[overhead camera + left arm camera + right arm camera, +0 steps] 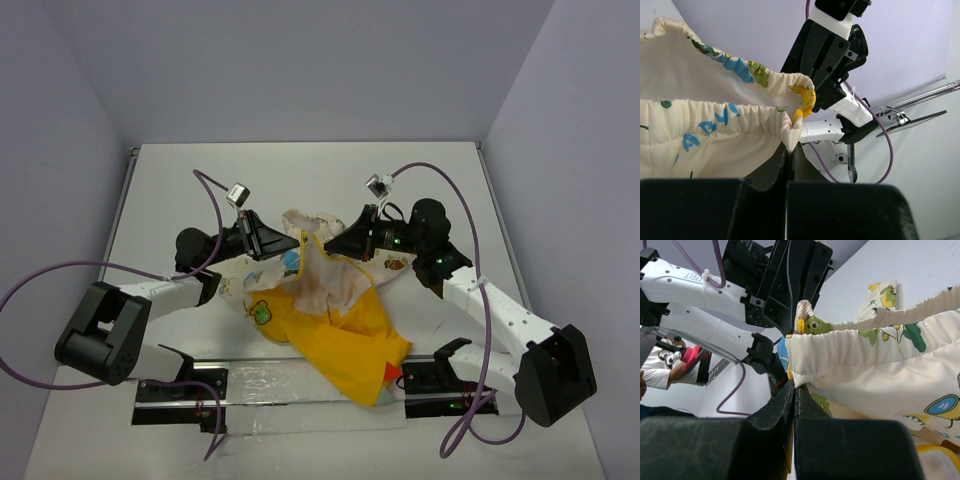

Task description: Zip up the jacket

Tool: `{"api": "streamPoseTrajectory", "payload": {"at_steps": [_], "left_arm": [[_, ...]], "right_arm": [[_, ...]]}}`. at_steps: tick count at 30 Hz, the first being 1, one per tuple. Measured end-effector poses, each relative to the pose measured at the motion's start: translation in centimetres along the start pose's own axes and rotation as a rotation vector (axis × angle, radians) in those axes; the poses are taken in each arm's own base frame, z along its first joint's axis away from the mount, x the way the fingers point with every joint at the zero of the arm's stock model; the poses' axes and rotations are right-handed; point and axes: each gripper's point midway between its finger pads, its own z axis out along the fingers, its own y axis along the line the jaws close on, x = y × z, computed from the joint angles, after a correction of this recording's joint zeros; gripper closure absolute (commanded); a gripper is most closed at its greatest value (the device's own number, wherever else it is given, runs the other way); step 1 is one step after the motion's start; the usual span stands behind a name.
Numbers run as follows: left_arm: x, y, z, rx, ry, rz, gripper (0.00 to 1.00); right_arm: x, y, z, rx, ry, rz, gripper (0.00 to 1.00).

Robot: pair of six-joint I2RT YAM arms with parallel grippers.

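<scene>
Yellow and cream cloth, the jacket [340, 335] lies bunched in the middle of the white table [300, 170]. Its yellow part spreads toward the near edge, with a red tip [392, 373] at the near right. The cream, cartoon-printed part is held up between the two arms. The left gripper [790, 152] is pinched narrow on the gathered hem [740, 107]. The right gripper [794, 390] is clamped on the same hem from the right. The two grippers face each other, close together.
</scene>
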Motion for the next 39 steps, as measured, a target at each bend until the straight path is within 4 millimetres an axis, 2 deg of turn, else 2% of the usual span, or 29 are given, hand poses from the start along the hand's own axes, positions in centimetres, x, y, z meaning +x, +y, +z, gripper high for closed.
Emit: {"api": "streamPoseTrajectory", "payload": {"at_steps": [17, 39], "left_arm": [[0.0, -0.7, -0.1, 0.014, 0.0, 0.014, 1.0], [0.0, -0.8, -0.1, 0.015, 0.0, 0.015, 1.0]], "right_arm": [[0.3, 0.0, 0.1, -0.016, 0.016, 0.001, 1.0], [1.4, -0.8, 0.4, -0.029, 0.063, 0.038, 1.0]]}}
